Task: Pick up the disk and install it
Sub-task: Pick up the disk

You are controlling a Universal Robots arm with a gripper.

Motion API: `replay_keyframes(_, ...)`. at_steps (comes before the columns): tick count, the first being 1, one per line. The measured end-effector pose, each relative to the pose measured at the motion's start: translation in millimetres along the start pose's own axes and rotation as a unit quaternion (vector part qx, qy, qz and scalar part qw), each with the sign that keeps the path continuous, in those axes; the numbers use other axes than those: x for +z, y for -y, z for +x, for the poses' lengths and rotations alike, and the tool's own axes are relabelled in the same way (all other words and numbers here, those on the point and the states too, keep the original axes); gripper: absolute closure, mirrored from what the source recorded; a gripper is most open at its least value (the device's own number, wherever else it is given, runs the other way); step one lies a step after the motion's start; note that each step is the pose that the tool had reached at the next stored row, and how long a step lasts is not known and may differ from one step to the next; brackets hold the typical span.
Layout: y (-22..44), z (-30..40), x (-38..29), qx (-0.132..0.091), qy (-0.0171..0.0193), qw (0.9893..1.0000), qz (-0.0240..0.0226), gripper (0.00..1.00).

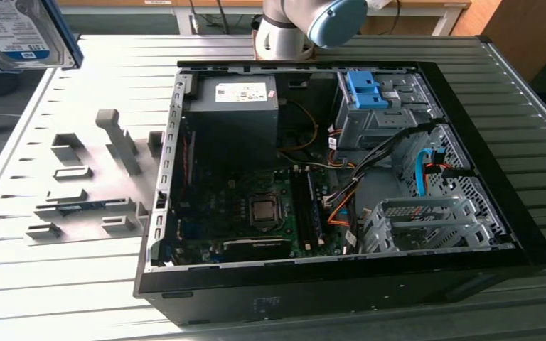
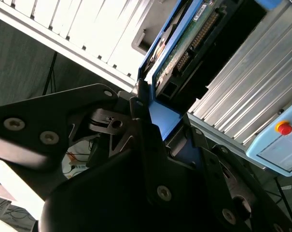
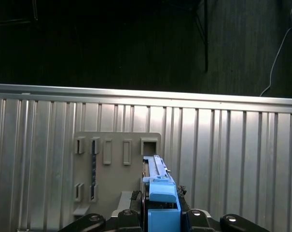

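The disk [image 1: 12,32] hangs in the air at the exterior view's far upper left, its blue-and-white label facing the camera, well off the table and away from the open computer case [image 1: 500,213]. In the second wrist view my gripper [image 2: 153,113] is shut on the disk [image 2: 182,46], whose green circuit board and blue carrier rail show between the black fingers [image 2: 138,104]. The first wrist view has the disk [image 3: 160,186] edge-on with its blue rail up, clamped in the gripper [image 3: 161,212] above the grey holder plate [image 3: 117,159].
The case lies open on the slatted metal table [image 1: 83,284], with a grey power-supply box [image 1: 233,96], a blue bracket in a drive bay [image 1: 368,89] and a metal drive cage [image 1: 425,220]. A control box with a red button [image 2: 282,128] lies at the table edge.
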State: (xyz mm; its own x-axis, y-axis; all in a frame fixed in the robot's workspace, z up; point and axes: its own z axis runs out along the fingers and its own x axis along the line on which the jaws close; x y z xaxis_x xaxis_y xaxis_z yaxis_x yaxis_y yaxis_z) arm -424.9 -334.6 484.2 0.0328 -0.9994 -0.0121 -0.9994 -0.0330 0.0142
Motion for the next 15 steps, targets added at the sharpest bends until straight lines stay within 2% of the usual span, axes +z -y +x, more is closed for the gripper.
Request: replay_keyframes(15,-0.1,-0.2,-10.7,0.0,0.0,1.0,0.0,0.64)
